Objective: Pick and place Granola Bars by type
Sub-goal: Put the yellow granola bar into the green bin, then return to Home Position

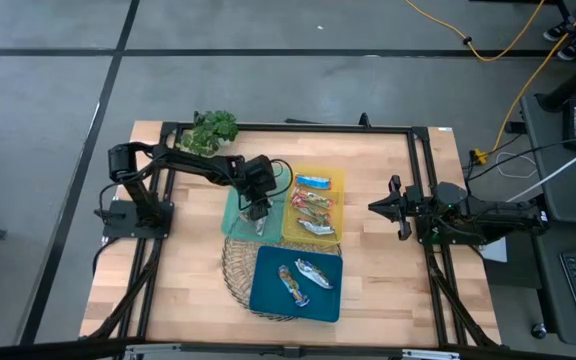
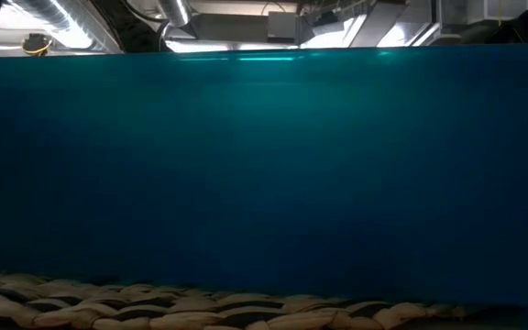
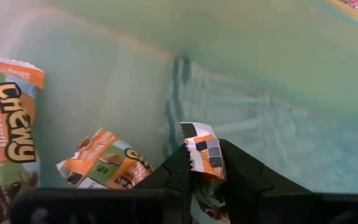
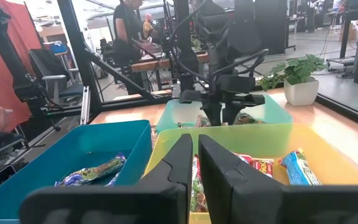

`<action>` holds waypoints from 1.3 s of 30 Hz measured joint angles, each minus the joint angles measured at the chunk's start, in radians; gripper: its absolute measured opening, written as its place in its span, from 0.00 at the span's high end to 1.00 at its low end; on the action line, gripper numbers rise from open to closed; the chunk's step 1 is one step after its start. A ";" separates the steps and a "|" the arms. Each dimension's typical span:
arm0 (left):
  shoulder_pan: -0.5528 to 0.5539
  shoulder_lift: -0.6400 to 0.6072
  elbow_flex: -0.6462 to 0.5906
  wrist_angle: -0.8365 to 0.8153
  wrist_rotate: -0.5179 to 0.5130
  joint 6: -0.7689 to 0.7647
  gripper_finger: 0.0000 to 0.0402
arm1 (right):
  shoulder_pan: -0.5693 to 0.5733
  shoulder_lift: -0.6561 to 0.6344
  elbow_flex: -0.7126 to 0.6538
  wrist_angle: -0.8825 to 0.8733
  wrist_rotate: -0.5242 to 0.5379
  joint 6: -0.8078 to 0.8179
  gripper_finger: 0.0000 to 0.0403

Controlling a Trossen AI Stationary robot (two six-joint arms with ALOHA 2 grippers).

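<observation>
The left tool (image 3: 205,180), low inside the pale green tray (image 1: 236,222) beside the yellow tray (image 1: 334,180), pinches an orange-and-green Chewy granola bar (image 3: 202,151) to lay it with two matching bars (image 3: 104,165); the right tool (image 4: 191,165) waits clenched and empty, beyond the yellow tray.

The high camera looked straight down on the whole table (image 1: 178,250) and both arms. The low one sat at table height, pressed against the blue tray (image 2: 264,174) wall. The left wrist camera peered closely into the green tray (image 3: 260,81); the right wrist one faced across the table, sharing that tray (image 4: 272,111)
</observation>
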 joint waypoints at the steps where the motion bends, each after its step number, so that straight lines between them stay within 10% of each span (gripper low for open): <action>1: -0.001 0.000 0.000 0.000 0.001 0.000 0.84 | 0.000 0.000 0.000 0.000 0.000 0.000 0.92; 14: -0.002 -0.094 0.000 -0.007 0.004 -0.068 0.55 | 0.000 0.000 0.000 0.000 0.000 0.001 0.92; 29: -0.029 -0.796 0.001 -0.038 0.272 -0.162 0.43 | 0.000 0.000 0.000 0.000 0.000 0.001 0.92; 39: -0.137 -1.116 -0.005 -0.194 -0.008 0.051 0.44 | 0.000 0.000 0.000 0.000 0.000 0.001 0.92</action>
